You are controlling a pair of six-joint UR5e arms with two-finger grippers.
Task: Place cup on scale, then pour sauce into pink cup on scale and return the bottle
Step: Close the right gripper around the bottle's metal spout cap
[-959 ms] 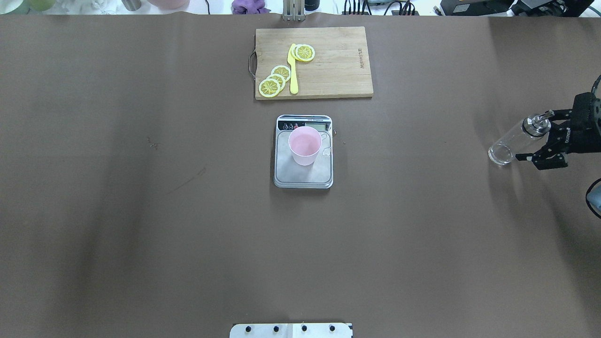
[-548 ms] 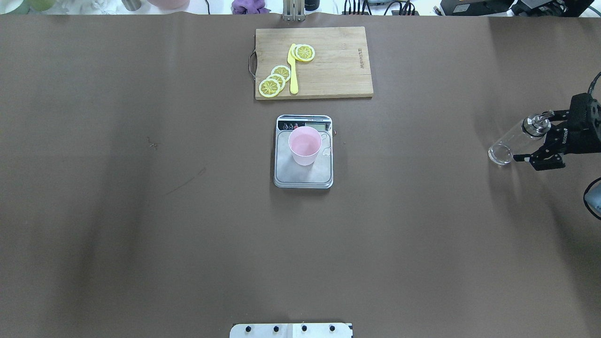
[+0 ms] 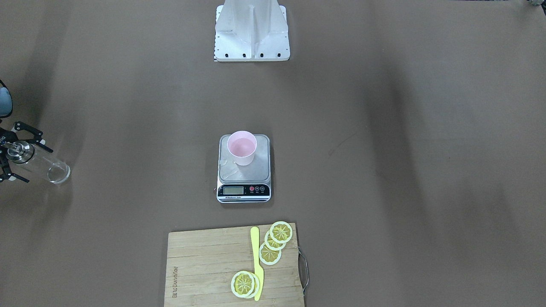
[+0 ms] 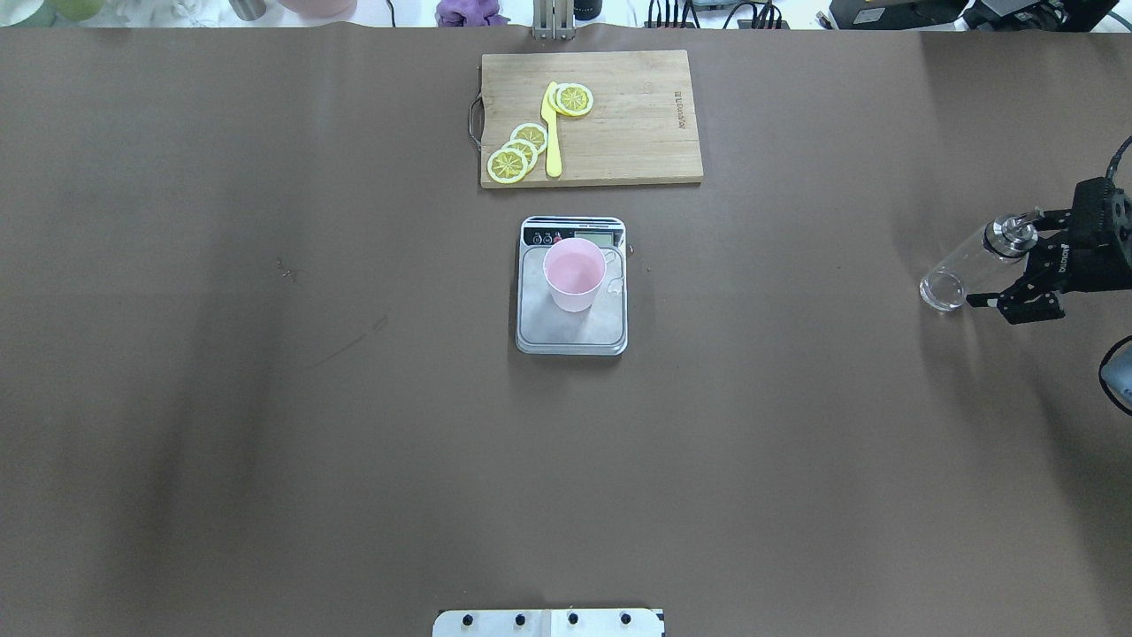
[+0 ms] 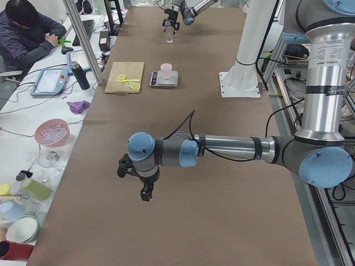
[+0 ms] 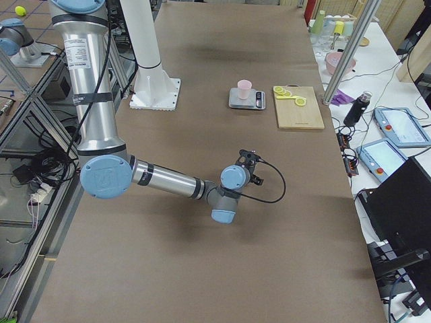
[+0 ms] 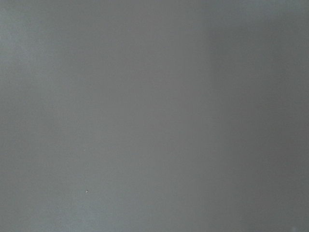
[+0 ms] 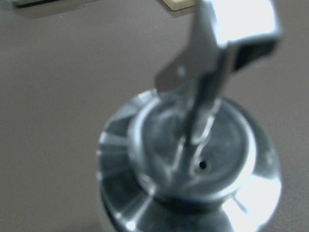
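Slim clear glass bottle [image 4: 966, 267] at frame's right seems slick, fragile; right gripper [image 4: 1005, 258], released, should clasp mid-body

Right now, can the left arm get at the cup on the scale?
Probably yes: the cup stands unobstructed on the scale, nothing shows between it and the left gripper, and the right gripper is far off at the bottle.
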